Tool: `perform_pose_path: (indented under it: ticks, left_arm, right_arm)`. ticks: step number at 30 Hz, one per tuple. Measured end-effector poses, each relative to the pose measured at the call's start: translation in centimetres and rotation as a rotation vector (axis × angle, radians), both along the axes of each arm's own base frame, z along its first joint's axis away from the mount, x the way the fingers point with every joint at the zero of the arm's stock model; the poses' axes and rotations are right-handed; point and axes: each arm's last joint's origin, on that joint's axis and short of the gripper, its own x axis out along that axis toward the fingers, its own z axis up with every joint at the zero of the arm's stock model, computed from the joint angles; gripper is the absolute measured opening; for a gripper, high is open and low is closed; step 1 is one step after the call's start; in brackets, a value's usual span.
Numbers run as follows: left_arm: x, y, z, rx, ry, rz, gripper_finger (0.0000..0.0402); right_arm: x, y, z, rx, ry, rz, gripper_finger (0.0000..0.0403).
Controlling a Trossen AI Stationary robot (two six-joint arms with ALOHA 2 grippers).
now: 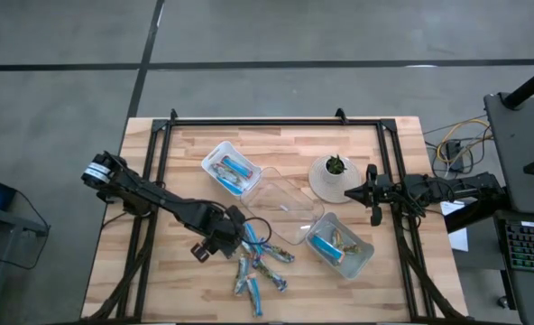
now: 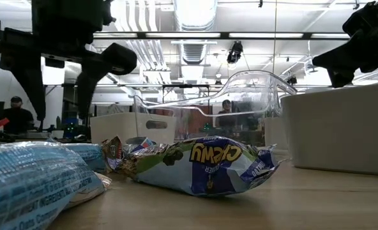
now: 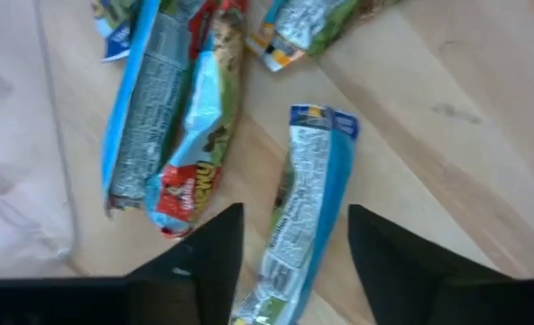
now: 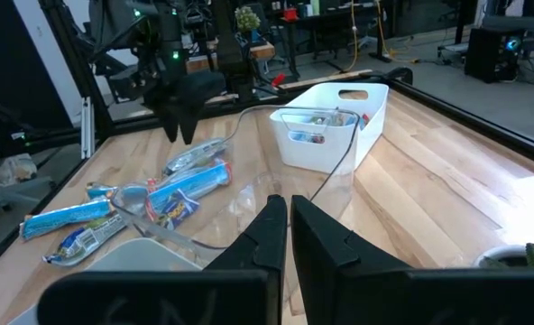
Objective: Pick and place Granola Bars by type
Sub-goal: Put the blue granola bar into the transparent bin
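Left end effector (image 1: pixel 234 236) released, jaws spread, hanging over the loose pile of granola bars (image 1: pixel 260 266) at the front middle of the desk (image 1: pixel 186 153). In the left wrist view, both dark fingers (image 3: pixel 215 262) standing either side of one silvery-blue bar (image 3: pixel 301 217) lying flat on the wood, not touching it. Just beside that bar, a bright blue bar (image 3: pixel 145 99) and a red-and-blue chewy wrapper (image 3: pixel 195 135) overlapping; another bar (image 3: pixel 317 23) a little apart. Seen from the low view, a crumpled chewy bar (image 2: pixel 208 165) in the foreground with more blue wrappers (image 2: pixel 36 182) to its side.

Further out, a white bin (image 1: pixel 229 168) near the back left of centre holding blue bars, an empty clear tray (image 1: pixel 280 209) in the middle, and a second bin (image 1: pixel 339 246) toward the right holding a blue bar and a greenish-tan one.

Right end effector (image 1: pixel 372 193) clenched, fingers together, holding nothing, parked at the right edge beside a small potted plant (image 1: pixel 333 176).
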Motion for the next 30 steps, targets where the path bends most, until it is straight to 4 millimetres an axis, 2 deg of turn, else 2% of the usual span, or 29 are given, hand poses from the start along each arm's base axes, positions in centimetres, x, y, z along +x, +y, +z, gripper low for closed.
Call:
perform_pose_path:
  ticks: [4, 7, 17, 30]
  left_arm:
    - [0.0, 0.0, 0.0, 0.013, -0.005, 0.004, 0.0224]
    - [-0.2, 0.1, -0.3, 0.02, 0.004, 0.004, 0.0238]
    - [-0.9, 0.6, -1.9, 0.103, 0.009, -0.006, 0.0241]
    - [-1.8, 0.9, -4.0, 0.109, 0.016, -0.006, 0.0241]
  right_arm:
    - [0.0, 0.0, 0.0, 0.0, 0.0, 0.0, 0.0013]
    - [0.0, 0.0, 0.0, 0.0, 0.0, 0.0, 0.0013]
    - [0.0, 0.0, 0.0, 0.0, 0.0, 0.0, 0.0013]
    - [0.0, 0.0, 0.0, 0.0, 0.0, 0.0, 0.0013]
